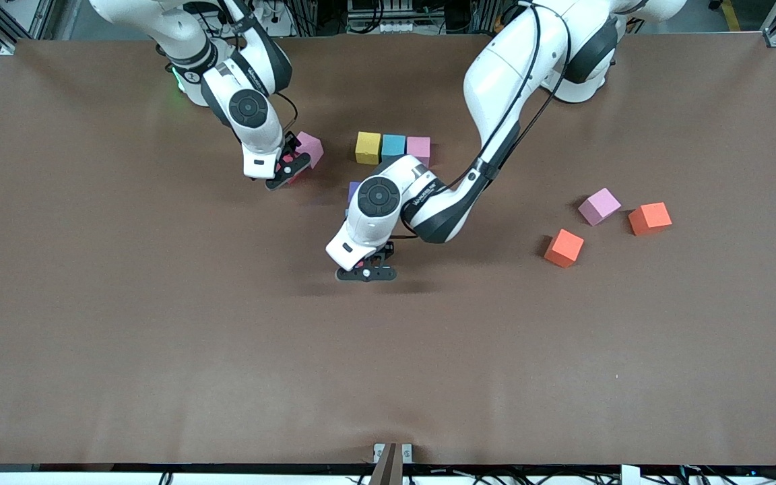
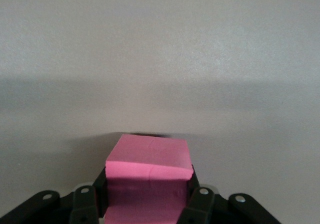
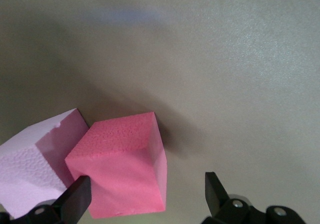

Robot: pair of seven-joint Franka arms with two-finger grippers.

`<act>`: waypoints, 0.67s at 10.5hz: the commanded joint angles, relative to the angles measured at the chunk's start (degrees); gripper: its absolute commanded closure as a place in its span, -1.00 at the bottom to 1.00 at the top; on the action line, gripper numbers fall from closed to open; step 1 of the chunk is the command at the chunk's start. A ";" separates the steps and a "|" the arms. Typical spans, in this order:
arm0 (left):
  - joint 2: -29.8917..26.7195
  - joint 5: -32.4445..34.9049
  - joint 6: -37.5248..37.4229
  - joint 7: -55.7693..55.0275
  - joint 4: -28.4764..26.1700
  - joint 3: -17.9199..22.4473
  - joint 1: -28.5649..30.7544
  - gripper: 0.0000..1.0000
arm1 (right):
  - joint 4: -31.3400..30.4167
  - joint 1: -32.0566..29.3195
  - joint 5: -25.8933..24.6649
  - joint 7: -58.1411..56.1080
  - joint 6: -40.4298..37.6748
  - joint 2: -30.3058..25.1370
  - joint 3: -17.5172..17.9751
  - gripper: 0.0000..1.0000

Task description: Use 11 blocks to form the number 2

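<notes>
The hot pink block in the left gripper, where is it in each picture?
Front view: almost wholly hidden; only a pink speck shows in the left gripper, under the left arm's wrist, over bare brown table.
Left wrist view: the hot pink block sits low in the middle, clamped between the black fingers.
Right wrist view: not in it; the pink blocks there are others.
Shared landmark: the table.

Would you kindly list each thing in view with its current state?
left tool: shut on hot pink block, low over bare table.
right tool: open, around another hot pink block, beside pale pink block.
yellow block, blue block, pink block: touching in a row.
purple block: partly hidden.
two orange blocks and lilac block: loose, apart.
</notes>
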 commanded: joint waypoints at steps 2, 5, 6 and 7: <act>0.97 -1.40 0.29 -0.37 0.61 0.71 -0.96 1.00 | 0.52 0.21 -1.05 0.71 0.47 0.81 -0.23 -1.00; 0.88 -1.14 -0.32 -0.29 -0.18 0.89 -1.66 1.00 | 1.14 -0.23 -0.96 0.53 -1.91 -0.07 -0.31 -1.00; 0.79 -0.96 -1.19 -0.28 -0.27 0.89 -1.66 1.00 | 1.05 -0.23 -0.96 0.44 -1.82 -0.07 -0.31 -1.00; 0.70 -0.88 -2.07 -0.28 -0.27 0.97 -1.66 1.00 | 1.14 -0.32 -0.96 0.27 -2.08 -0.42 -0.31 -1.00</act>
